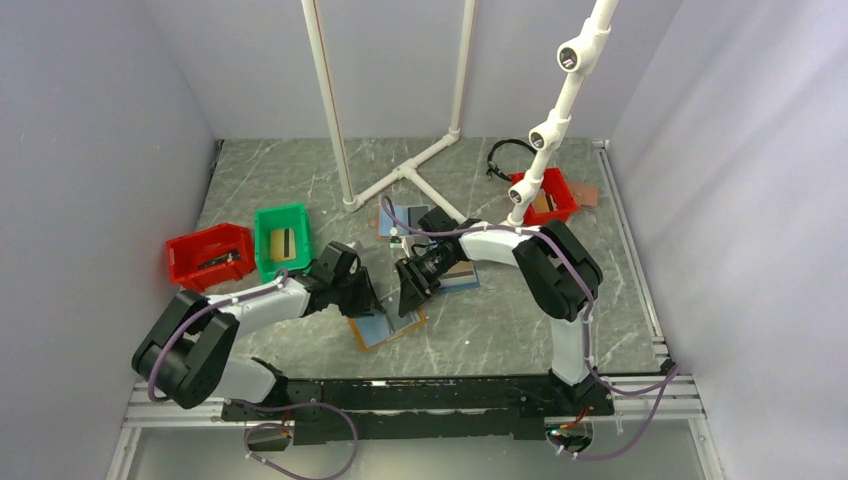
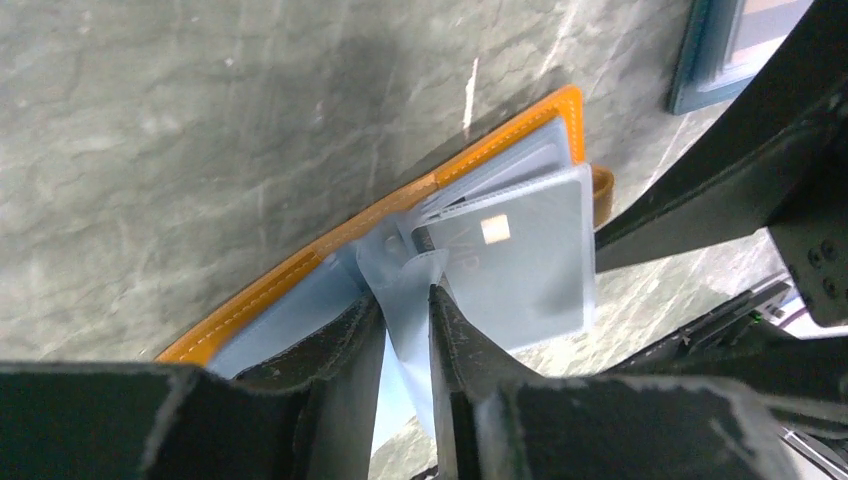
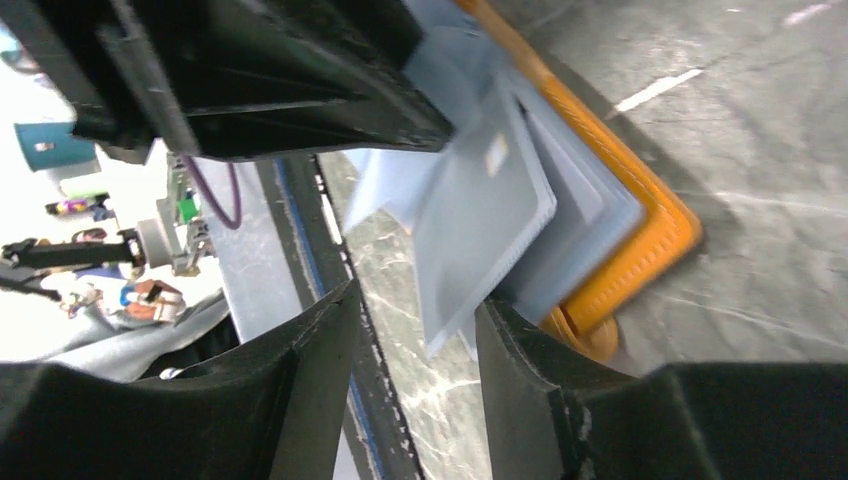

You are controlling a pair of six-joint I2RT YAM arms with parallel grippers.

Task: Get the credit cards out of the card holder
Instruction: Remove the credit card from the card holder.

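The card holder [image 1: 385, 328] lies open on the table between both arms, with orange-brown edges [image 2: 330, 245] and a light blue inside. My left gripper [image 1: 362, 292] is part open around a light blue inner flap [image 2: 405, 300] of the holder. A pale grey-blue card [image 2: 520, 265] with a gold chip sticks out of a pocket, lifted off the holder. My right gripper [image 1: 410, 292] is open. Its fingers straddle the free corner of that card [image 3: 480, 230] without closing on it. The holder's orange edge [image 3: 640, 250] shows just beyond.
A red bin [image 1: 210, 255] and a green bin [image 1: 282, 240] stand to the left, and another red bin [image 1: 548, 195] at the back right. Two blue holders [image 1: 405, 220] [image 1: 462, 272] lie behind the grippers. A white pipe frame [image 1: 400, 175] stands at the back.
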